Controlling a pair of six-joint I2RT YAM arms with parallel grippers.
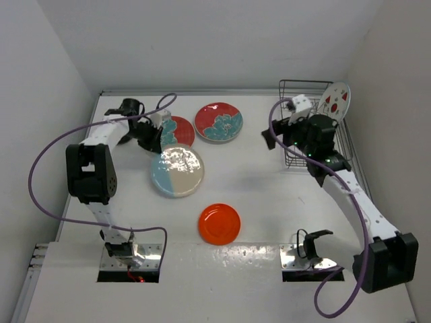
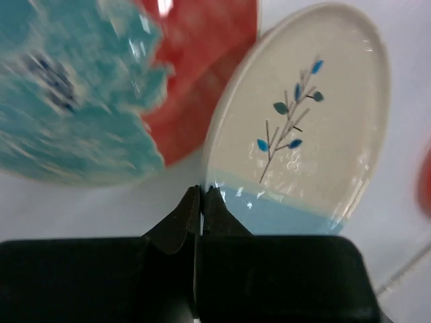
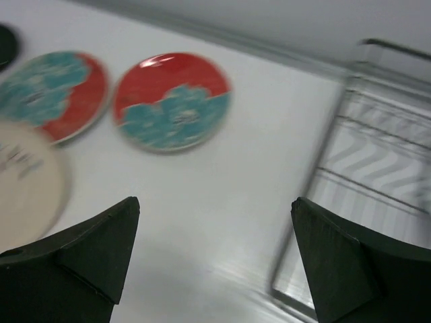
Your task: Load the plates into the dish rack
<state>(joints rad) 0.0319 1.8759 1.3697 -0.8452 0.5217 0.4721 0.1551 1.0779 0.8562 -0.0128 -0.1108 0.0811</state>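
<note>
My left gripper (image 1: 155,142) (image 2: 202,191) is shut on the far rim of the cream-and-light-blue sprig plate (image 1: 177,170) (image 2: 303,128). This plate overlaps one red-and-teal floral plate (image 1: 179,129) (image 2: 67,101). The second floral plate (image 1: 219,122) (image 3: 172,101) lies flat further right. The small orange plate (image 1: 219,223) lies near the front. The watermelon plate (image 1: 335,99) stands upright in the dark wire dish rack (image 1: 291,86) (image 3: 297,223). A sliver of the small black plate (image 3: 5,44) shows in the right wrist view. My right gripper (image 1: 277,136) (image 3: 215,256) is open and empty above the table, just left of the rack.
White walls close in the table at the back and on both sides. The left arm's purple cable (image 1: 40,161) loops out over the left edge. The right arm's cable (image 1: 273,118) arcs beside the rack.
</note>
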